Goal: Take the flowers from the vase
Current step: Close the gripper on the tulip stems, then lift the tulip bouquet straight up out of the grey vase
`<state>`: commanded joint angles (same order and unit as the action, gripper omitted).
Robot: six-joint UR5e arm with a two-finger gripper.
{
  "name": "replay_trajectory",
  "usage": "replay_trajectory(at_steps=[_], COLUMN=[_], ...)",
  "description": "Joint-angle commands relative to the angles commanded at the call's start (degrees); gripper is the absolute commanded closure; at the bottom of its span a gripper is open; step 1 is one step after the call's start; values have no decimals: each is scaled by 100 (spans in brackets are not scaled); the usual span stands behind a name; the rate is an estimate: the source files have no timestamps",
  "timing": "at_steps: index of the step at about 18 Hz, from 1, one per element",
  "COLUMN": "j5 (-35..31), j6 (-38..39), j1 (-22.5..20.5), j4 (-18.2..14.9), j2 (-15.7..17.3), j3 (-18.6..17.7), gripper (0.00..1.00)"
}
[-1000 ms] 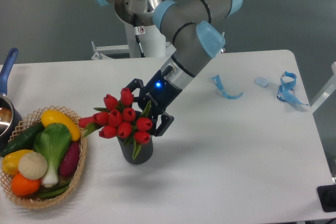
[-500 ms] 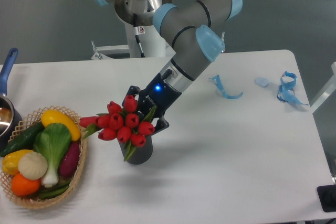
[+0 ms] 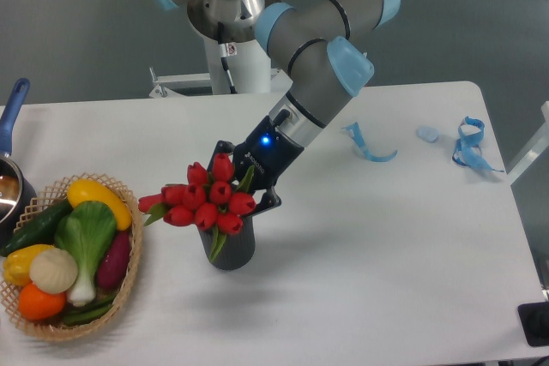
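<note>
While the flowers (image 3: 204,202) lean over the vase (image 3: 233,247) on the tabletop (image 3: 377,246), the gripper (image 3: 243,184) sits behind them, its fingers' grip impossible to tell.

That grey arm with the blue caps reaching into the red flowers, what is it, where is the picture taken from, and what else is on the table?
It is a robot arm, a jointed machine bolted behind the white table. One fixed camera looks down at the table from the front.

At its tip is the end effector, a two-finger clamp with a small blue light. It is pressed in behind a bunch of red flowers standing in a small dark vase. The blooms hide its fingers, so I cannot tell if it has gripped them.

On the left sits a woven basket of vegetables, with a pot with a blue handle at the edge. On the right lie blue ribbon scraps.
</note>
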<state>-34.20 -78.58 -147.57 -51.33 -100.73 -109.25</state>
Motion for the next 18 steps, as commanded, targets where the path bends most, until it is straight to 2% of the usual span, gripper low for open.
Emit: replay_trajectory(at_steps=[5, 12, 18], j5=[141, 378, 809], j6=[352, 923, 1380], j1=[-9, -114, -334], j4=[9, 26, 62], j2=[220, 774, 853], j3=[35, 175, 527], gripper=[62, 62, 62])
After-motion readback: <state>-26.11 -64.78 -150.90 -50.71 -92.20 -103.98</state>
